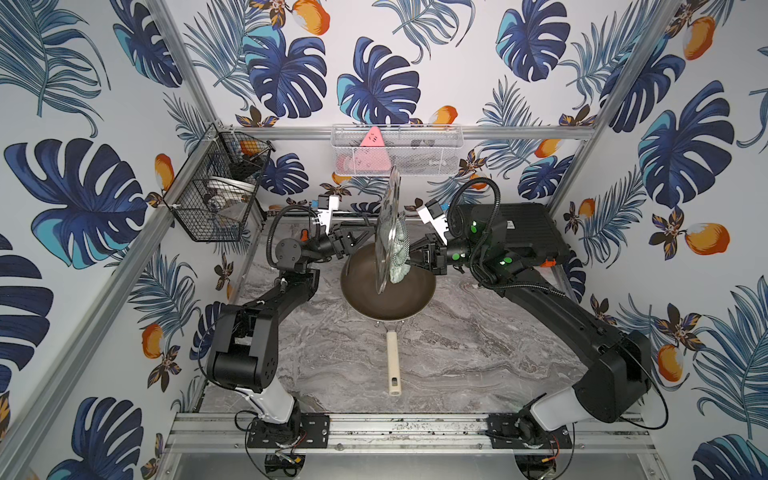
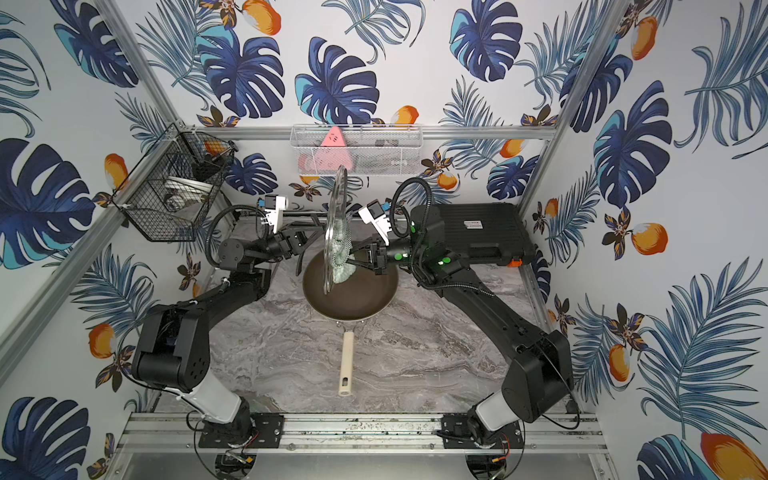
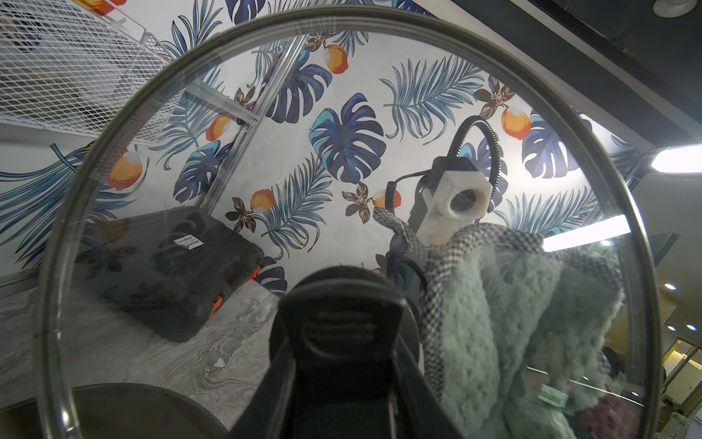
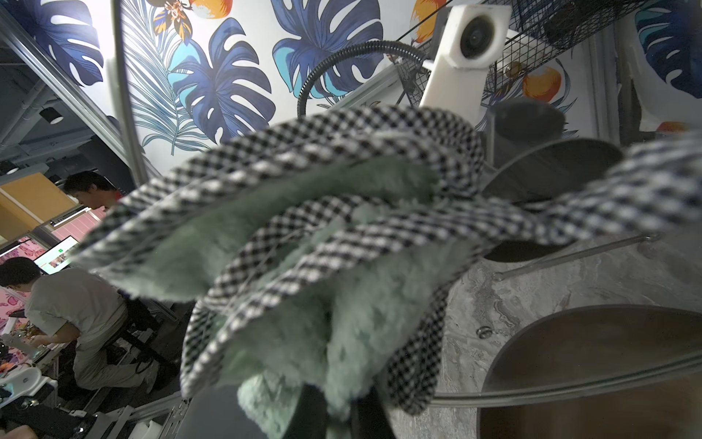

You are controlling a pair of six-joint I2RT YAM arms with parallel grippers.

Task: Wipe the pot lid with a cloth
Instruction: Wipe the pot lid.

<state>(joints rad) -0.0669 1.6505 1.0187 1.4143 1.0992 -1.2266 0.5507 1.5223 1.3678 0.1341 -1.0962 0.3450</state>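
Setting: grey marbled tabletop (image 1: 457, 353) inside a booth papered with blue leaves and orange fruit; a dark pan (image 1: 390, 303) with a cream handle sits mid-table. Item, the pot lid (image 1: 387, 232): clear glass with a metal rim, held on edge and nearly upright above the pan, apart from it. Holder: left gripper (image 3: 338, 311), jaws pressed together on the lid's black central handle, as the left wrist view shows through the glass. Item, the cloth (image 1: 400, 253): mint-green pile with a checked border, bunched into a wad and lying against the lid face turned away from the handle. Holder: right gripper (image 1: 410, 260), jaws pinched on the wad's lower folds; the fingertips are buried in fabric in the right wrist view. Step in hand, judged: the wipe itself. Handling note: sweep the wad across the glass out to the rim with light, even pressure, the left grip bracing against the push so the lid does not twist on its handle; the loose checked edges may trail without cleaning, so the thick pile should lead.
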